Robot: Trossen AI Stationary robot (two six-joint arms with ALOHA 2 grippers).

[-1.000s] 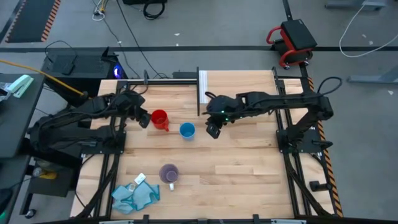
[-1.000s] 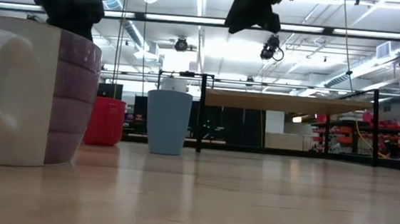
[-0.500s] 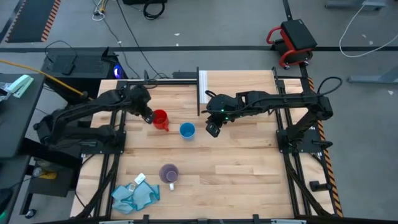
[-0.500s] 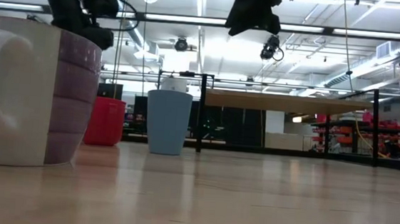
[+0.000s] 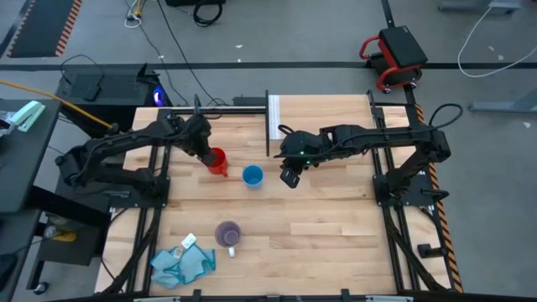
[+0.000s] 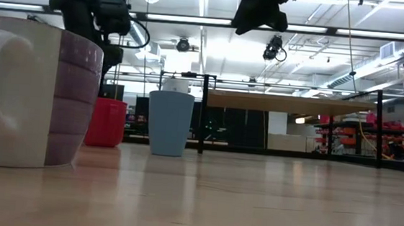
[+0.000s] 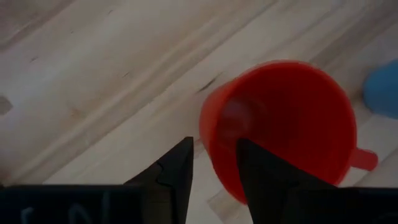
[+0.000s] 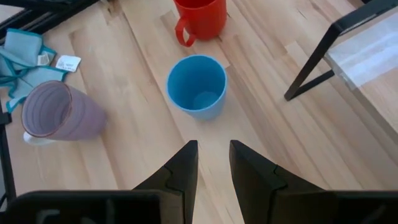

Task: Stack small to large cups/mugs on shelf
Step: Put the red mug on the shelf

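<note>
The red mug [image 5: 217, 161] stands on the table with its handle toward the near edge. The light-blue cup [image 5: 252, 175] stands just right of it, and the pale purple mug [image 5: 228, 234] nearer the front. My left gripper [image 7: 214, 168] is open over the red mug's far-left rim [image 7: 208, 124], one finger over the inside and one outside; I see no touch. My right gripper [image 8: 213, 158] is open and hovers right of the light-blue cup [image 8: 196, 85]. The shelf [image 5: 323, 113] lies at the far right, with a white strip and a dark upright panel.
A teal cloth [image 5: 180, 264] and a small white tag [image 5: 189, 242] lie at the near-left corner. The shelf's dark upright panel [image 5: 268, 126] stands just beyond the right gripper. Bare wood stretches across the near-right part of the table [image 5: 327, 235].
My left gripper has moved toward the table's right, from beside the red mug to over its far-left rim. The right arm and all three cups have kept still.
</note>
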